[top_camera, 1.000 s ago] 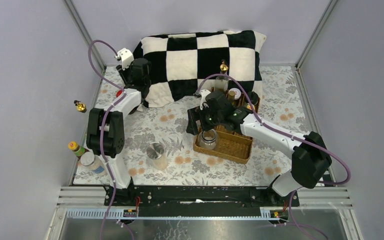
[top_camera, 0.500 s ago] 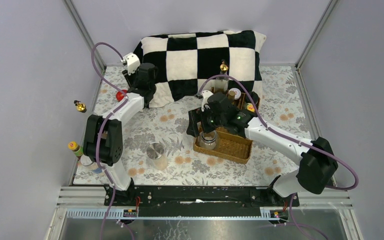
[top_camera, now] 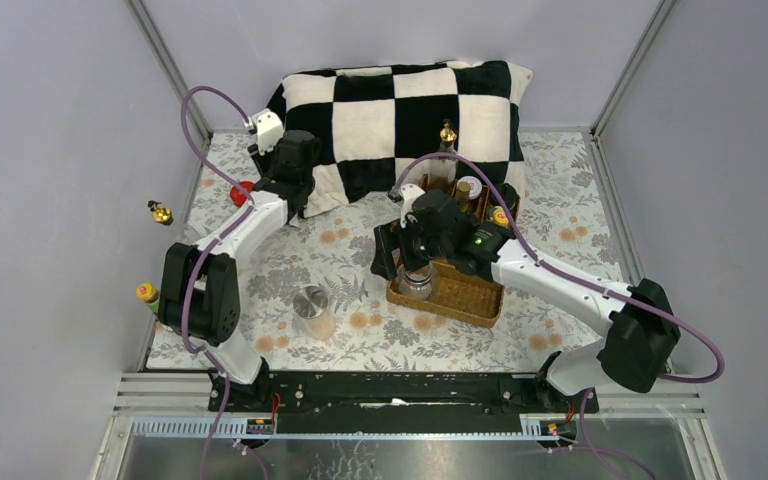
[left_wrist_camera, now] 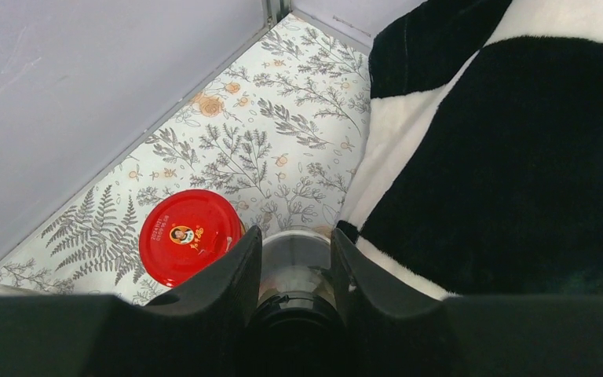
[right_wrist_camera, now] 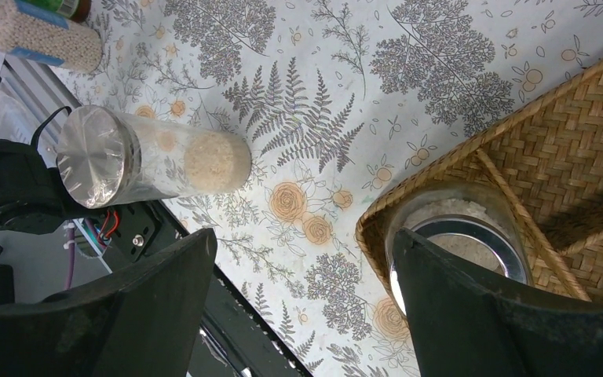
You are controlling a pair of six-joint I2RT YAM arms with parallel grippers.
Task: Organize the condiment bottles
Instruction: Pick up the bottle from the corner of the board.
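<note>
Left wrist: my left gripper (left_wrist_camera: pixel 294 237) clamped on small jar (left_wrist_camera: pixel 297 259) beside red-capped jar (left_wrist_camera: pixel 188 245), table (left_wrist_camera: pixel 283 102) far-left corner. Right gripper (right_wrist_camera: pixel 302 245) apart over spice jar (right_wrist_camera: pixel 459 234) already in wicker tray (right_wrist_camera: pixel 581 141). Silver-lidded jar (right_wrist_camera: pixel 149 161) unsorted.

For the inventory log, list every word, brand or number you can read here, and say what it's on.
Only a date code starting 2024 on the red cap reads clearly.
Red cap: portrait emblem ringed by tiny print, the rest too small to read.
Blue-banded jar: band shows no legible words.
Grey-topped jar: no print visible.
</note>
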